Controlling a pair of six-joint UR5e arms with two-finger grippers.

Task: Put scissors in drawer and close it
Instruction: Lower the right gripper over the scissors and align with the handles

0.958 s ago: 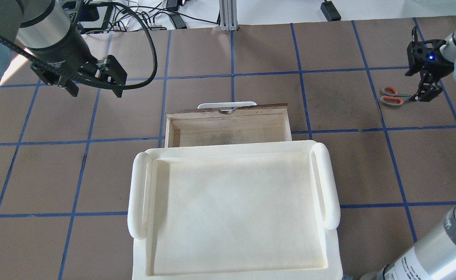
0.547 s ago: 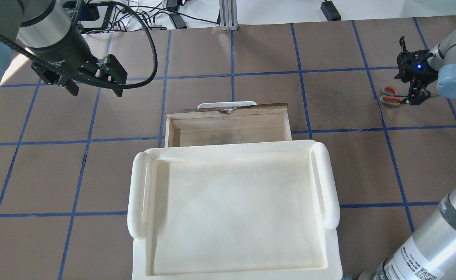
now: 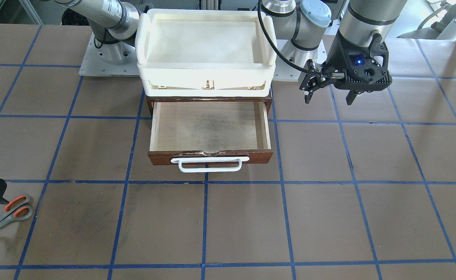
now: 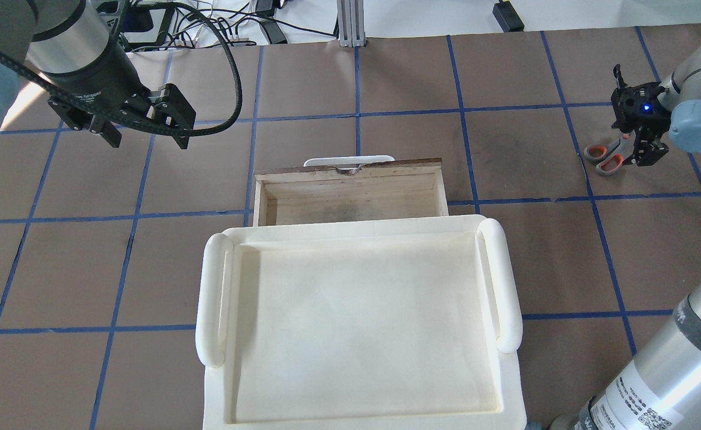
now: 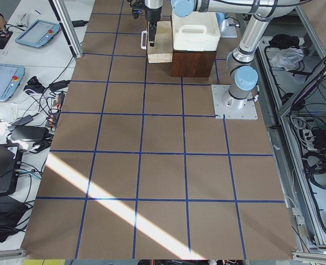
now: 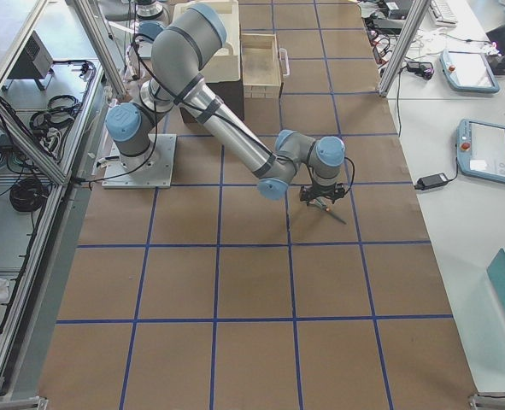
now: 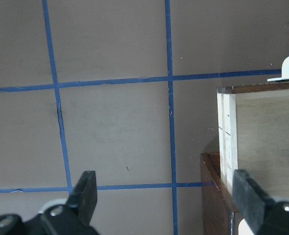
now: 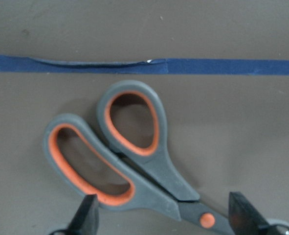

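The scissors (image 8: pixel 149 171) lie flat on the tabletop (image 4: pixel 505 155), far off to the robot's right and well apart from the drawer (image 3: pixel 210 126). Their two grey and orange loops sit close together, near a blue tape line (image 8: pixel 232 66). The right claw (image 8: pixel 166 220) is down low over them. It is open, with one finger on each side of the thin part by the red dot. I cannot tell if the fingers (image 8: pixel 88 215) touch the scissors.

The drawer is pulled out, with its white handle (image 3: pixel 209 164) facing away from the robot. A white tray (image 4: pixel 508 286) sits on top of the brown box that holds the drawer.

The left claw (image 4: pixel 147 140) hangs in the air on the other side of the drawer. It is open wide and has nothing in it.
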